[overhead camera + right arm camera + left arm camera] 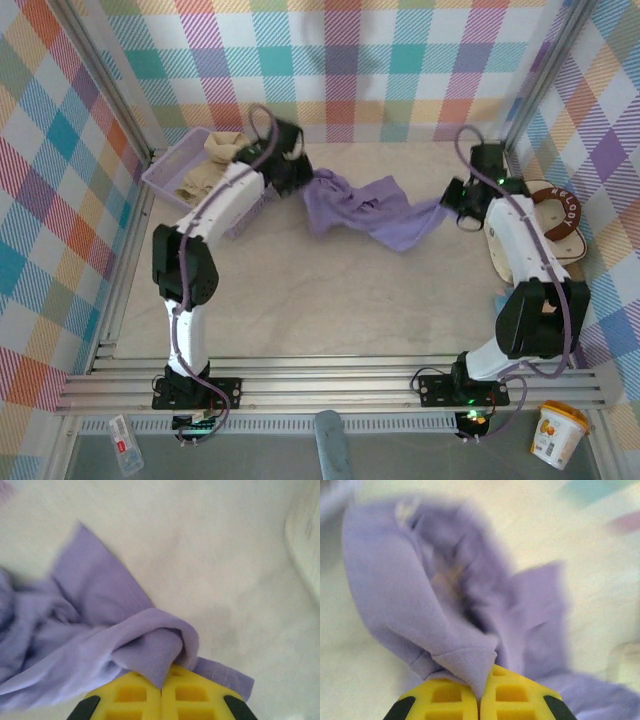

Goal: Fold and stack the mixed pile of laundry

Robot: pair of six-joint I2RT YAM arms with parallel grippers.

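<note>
A lavender-purple T-shirt (370,210) lies crumpled and stretched across the far middle of the table. My left gripper (300,185) pinches the shirt's left end, and in the left wrist view the yellow fingers (445,700) are shut on a fold of purple cloth (420,600). At the shirt's right end my right gripper (452,205) grips it too, its yellow fingers (132,697) closed on a rolled hem of the T-shirt (100,630). A cream-beige shirt (212,165) sits bunched in the lavender basket (165,170) at the far left.
A cream padded bag (545,225) with a brown handle lies at the right edge, close behind my right arm. An orange-lidded tub (557,433) stands off the table at the near right. Plaid walls close in the back and sides.
</note>
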